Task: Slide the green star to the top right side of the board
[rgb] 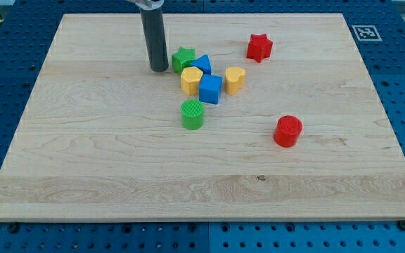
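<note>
A: Status on the green star (182,58)?

B: It sits upper-middle of the board (83,161), in the cluster, well short of the top right. My tip (159,69) is just beside it on the view's left, touching or nearly so; can't tell which.

A: Jaws?

B: None on this rig. It's a bare rod, holds nothing, only pushes.

A: What's around the star?

B: Blue block (202,64) right against its right side, shape hard to call, maybe a triangle. Below that, a yellow hexagon-ish block (191,80), a blue cube (210,89) and a yellow heart (235,79), all packed tight. Green cylinder (193,114) sits apart, below the cluster.

A: Path to the corner?

B: Red star (259,47) stands between the cluster and the top right. Red cylinder (287,131) is lower right, well out of the way.

A: So progress?

B: My read: basically at the start. Tip is placed on the correct side for a rightward push, but nearly the whole travel remains. A straight push likely drags the blue block along and may hit the red star.

A: Any text or labels?

B: No readable writing. Only a black-and-white fiducial marker (362,32) at the board's top right corner.
</note>
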You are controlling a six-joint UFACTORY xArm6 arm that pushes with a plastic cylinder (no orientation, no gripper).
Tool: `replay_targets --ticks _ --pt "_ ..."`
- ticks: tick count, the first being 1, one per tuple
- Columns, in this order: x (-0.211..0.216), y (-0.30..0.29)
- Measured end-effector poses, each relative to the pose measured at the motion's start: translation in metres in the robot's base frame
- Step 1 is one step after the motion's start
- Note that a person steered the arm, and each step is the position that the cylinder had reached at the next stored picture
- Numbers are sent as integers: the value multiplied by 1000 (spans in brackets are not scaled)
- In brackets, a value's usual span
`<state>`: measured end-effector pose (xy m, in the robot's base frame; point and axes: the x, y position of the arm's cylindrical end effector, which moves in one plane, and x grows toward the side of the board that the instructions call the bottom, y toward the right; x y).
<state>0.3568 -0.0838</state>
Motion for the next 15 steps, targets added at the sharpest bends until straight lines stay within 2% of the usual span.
replay_targets --ticks 1,3,5,7,12,14,15 --pt "-1 21" --pt "-33 78" --pt "-63 90" --pt "-66 172" --pt "-126 281" --pt "-125 269" --pt "-117 230"
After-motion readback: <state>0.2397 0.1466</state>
